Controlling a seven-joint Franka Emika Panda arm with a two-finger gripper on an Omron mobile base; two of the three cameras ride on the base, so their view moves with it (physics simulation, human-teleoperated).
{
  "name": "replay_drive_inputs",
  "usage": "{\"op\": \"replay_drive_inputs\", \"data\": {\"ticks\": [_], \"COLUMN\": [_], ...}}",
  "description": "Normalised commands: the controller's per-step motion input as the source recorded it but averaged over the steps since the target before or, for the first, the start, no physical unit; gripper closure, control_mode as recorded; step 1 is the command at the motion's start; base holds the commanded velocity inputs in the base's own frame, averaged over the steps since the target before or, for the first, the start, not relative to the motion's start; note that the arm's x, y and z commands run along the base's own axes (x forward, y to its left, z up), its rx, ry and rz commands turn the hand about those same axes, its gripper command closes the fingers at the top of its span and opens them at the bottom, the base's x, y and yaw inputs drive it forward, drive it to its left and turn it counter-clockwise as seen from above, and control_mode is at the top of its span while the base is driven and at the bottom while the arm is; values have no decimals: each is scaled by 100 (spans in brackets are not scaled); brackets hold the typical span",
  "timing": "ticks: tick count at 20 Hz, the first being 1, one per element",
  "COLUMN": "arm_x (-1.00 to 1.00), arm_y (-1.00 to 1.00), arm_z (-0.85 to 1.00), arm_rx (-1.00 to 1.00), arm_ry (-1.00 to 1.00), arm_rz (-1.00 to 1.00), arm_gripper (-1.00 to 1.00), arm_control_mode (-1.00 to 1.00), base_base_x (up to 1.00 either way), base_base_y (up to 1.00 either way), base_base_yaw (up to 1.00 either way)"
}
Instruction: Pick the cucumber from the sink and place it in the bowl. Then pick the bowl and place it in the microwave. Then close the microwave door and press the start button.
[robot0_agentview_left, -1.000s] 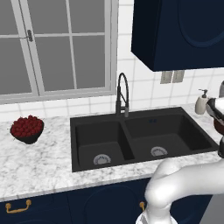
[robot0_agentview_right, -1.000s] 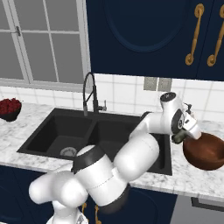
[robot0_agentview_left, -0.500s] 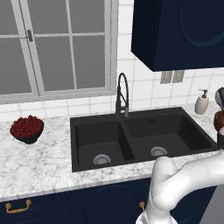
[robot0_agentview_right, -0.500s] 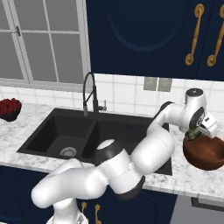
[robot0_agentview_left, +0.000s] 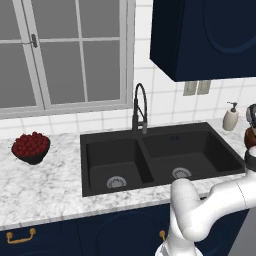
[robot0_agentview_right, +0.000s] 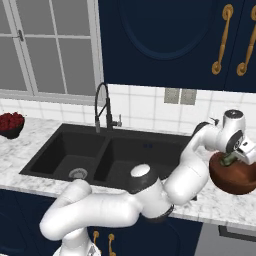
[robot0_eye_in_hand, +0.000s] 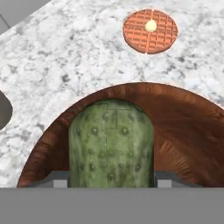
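One cucumber (robot0_eye_in_hand: 111, 146) hanging over the bowl (robot0_eye_in_hand: 183, 131).
Hand (robot0_agentview_right: 235, 156) is pinching it, long axis roughly level across the bowl.

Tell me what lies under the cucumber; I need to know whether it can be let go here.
The cucumber, gripped in the gripper, hangs over the dark inside of the bowl. The bowl floor straight beneath it is covered by the cucumber. A waffle lies on the counter beyond.

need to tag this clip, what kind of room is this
A home kitchen, by the look of it: a black double sink with a spring faucet set in a marble counter, navy cabinets above.
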Motion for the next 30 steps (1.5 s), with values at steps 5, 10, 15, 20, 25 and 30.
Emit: {"op": "replay_drive_inputs", "data": {"ticks": [5, 10, 15, 20, 25, 30], "arm_x": [3, 7, 0, -34, -18, -33], "arm_y": [-9, 0, 0, 22, 94, 78], "arm_z": [-63, -58, 2, 26, 25, 8], "arm_rx": [0, 0, 0, 0, -7, -27], "arm_ry": [0, 1, 0, -11, -26, -10], "arm_rz": [0, 0, 0, -6, -1, 0], "arm_gripper": [100, -100, -100, -100, -100, -100], "arm_control_mode": [-100, -100, -100, -100, -100, -100], "base_base_x": [0, 0, 0, 0, 0, 0], "base_base_y": [0, 0, 0, 0, 0, 0], "base_base_yaw": [0, 0, 0, 0, 0, 0]}}
